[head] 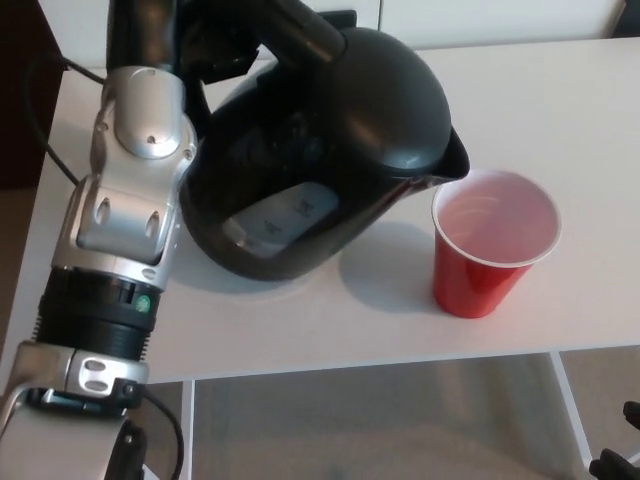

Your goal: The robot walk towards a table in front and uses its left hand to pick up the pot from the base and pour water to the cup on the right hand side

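your left hand [185, 40] is wrapped around the handle of the pot [330, 150], which tilts with its spout just beside the red cup [492, 245] on the white table [560, 100].

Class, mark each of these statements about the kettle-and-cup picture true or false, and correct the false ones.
1. The black kettle is tilted with its spout toward the red cup. True.
2. The left hand holds the kettle by its handle. True.
3. The cup lies on its side. False: it stands upright on the white table.
4. The right hand steadies the cup. False: no right hand shows.
5. The cup is blue. False: it is red outside, pale inside.
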{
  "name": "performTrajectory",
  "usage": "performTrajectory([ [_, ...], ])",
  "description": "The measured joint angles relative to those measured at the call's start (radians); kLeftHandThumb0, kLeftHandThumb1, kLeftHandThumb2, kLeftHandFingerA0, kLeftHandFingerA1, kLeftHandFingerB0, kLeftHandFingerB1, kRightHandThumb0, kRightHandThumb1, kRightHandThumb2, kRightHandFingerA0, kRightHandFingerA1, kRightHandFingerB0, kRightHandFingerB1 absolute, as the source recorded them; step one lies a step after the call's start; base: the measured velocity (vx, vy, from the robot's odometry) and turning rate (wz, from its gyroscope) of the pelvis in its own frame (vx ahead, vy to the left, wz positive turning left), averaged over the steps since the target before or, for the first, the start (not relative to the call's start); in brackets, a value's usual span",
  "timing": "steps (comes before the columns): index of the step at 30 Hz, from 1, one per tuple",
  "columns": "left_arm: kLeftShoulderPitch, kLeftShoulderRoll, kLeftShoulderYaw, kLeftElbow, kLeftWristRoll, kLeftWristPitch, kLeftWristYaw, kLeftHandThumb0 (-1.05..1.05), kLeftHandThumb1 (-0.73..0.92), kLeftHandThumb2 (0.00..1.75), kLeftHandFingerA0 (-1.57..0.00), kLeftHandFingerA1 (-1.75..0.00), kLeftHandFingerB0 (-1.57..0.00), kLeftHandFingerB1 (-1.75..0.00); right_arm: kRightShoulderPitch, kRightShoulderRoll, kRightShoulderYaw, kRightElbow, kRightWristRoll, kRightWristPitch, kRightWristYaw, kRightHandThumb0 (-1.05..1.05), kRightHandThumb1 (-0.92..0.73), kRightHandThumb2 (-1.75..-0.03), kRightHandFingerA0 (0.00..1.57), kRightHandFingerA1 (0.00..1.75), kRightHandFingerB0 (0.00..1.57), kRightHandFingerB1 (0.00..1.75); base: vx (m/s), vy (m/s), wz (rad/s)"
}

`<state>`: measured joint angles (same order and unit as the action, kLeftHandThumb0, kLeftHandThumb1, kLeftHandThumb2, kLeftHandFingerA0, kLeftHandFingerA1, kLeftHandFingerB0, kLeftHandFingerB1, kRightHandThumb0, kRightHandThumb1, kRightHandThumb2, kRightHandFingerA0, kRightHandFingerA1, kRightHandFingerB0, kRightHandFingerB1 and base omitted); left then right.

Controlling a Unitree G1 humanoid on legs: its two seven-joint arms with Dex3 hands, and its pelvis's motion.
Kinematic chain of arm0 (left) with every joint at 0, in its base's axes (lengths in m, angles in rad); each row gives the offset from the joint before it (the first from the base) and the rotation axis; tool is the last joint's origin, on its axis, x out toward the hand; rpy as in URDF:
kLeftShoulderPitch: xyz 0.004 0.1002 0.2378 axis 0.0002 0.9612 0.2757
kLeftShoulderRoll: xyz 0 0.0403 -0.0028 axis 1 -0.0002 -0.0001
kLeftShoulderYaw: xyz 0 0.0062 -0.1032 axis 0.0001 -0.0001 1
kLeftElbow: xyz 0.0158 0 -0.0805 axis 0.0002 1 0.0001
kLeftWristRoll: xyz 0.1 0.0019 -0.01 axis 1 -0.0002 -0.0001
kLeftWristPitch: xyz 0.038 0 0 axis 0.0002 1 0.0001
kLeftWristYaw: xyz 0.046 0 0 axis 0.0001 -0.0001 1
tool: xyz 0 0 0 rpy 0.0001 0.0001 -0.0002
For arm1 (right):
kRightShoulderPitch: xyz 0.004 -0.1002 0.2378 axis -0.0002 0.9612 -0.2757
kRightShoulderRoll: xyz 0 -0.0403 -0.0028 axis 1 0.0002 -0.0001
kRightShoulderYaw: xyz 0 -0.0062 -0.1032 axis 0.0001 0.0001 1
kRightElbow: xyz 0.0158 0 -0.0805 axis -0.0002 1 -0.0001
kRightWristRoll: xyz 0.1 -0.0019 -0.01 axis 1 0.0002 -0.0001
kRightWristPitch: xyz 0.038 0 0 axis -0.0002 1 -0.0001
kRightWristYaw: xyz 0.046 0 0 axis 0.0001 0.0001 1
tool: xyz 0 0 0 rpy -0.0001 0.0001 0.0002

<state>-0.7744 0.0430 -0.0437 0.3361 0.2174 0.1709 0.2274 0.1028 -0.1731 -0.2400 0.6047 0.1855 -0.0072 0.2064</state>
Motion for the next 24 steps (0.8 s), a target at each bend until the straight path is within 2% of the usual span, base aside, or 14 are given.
performTrajectory([
  [15, -0.019, 0.006, -0.085, 0.004, 0.081, -0.008, 0.018, -0.07, 0.59, 0.53, -0.80, -1.75, -0.59, -1.75, -0.011, -0.016, 0.025, 0.013, -0.027, -0.012, 0.002, -0.20, -0.55, -0.56, 0.68, 0.48, 0.36, 0.35, 0.00, 0.000, 0.00],
  [16, -0.022, 0.009, -0.095, 0.003, 0.089, -0.012, 0.019, -0.08, 0.57, 0.54, -0.86, -1.73, -0.69, -1.64, -0.013, -0.017, 0.026, 0.013, -0.028, -0.012, 0.002, -0.21, -0.54, -0.56, 0.69, 0.49, 0.35, 0.35, 0.00, 0.000, 0.00],
  [17, -0.027, 0.016, -0.113, 0.003, 0.102, -0.017, 0.020, -0.08, 0.58, 0.55, -0.88, -1.75, -0.71, -1.59, -0.014, -0.019, 0.029, 0.013, -0.030, -0.012, 0.002, -0.22, -0.54, -0.56, 0.70, 0.48, 0.35, 0.34, 0.00, 0.000, 0.00],
  [19, -0.036, 0.035, -0.144, 0.000, 0.127, -0.032, 0.024, -0.08, 0.58, 0.55, -0.88, -1.75, -0.70, -1.60, -0.015, -0.023, 0.032, 0.013, -0.032, -0.013, 0.002, -0.22, -0.54, -0.56, 0.68, 0.48, 0.35, 0.35, 0.00, 0.000, 0.00],
  [20, -0.039, 0.043, -0.156, -0.001, 0.137, -0.042, 0.026, -0.09, 0.57, 0.54, -0.84, -1.75, -0.62, -1.71, -0.015, -0.024, 0.033, 0.013, -0.034, -0.013, 0.002, -0.22, -0.54, -0.56, 0.67, 0.48, 0.35, 0.34, 0.00, 0.000, 0.00],
  [24, -0.050, 0.065, -0.191, -0.001, 0.172, -0.074, 0.036, -0.11, 0.59, 0.54, -0.80, -1.75, -0.56, -1.75, -0.016, -0.026, 0.037, 0.013, -0.041, -0.014, 0.002, -0.22, -0.53, -0.55, 0.68, 0.48, 0.35, 0.34, 0.00, 0.000, 0.00],
])
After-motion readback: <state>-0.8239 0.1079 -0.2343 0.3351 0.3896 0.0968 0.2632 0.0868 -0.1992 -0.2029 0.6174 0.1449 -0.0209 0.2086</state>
